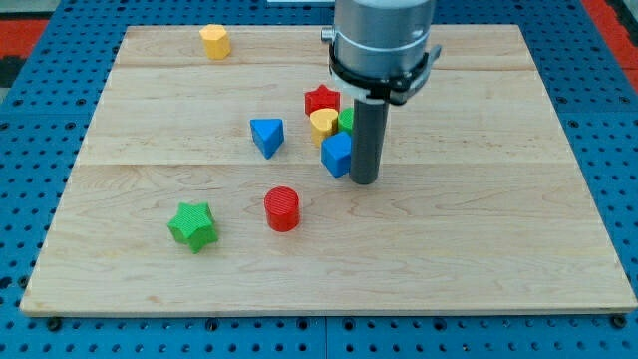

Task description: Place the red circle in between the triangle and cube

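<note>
The red circle (282, 208) lies on the wooden board (478, 249), below the middle. The blue triangle (266, 136) lies up and left of it. The blue cube (337, 155) lies up and right of it. My tip (364, 181) rests on the board just right of the blue cube, touching or nearly touching it. The tip is well to the right of and slightly above the red circle.
A red star (321, 99), a yellow heart (323, 123) and a green block (346, 121), partly hidden by the rod, cluster above the blue cube. A green star (192, 225) lies at lower left. A yellow hexagon (214, 41) lies at top left.
</note>
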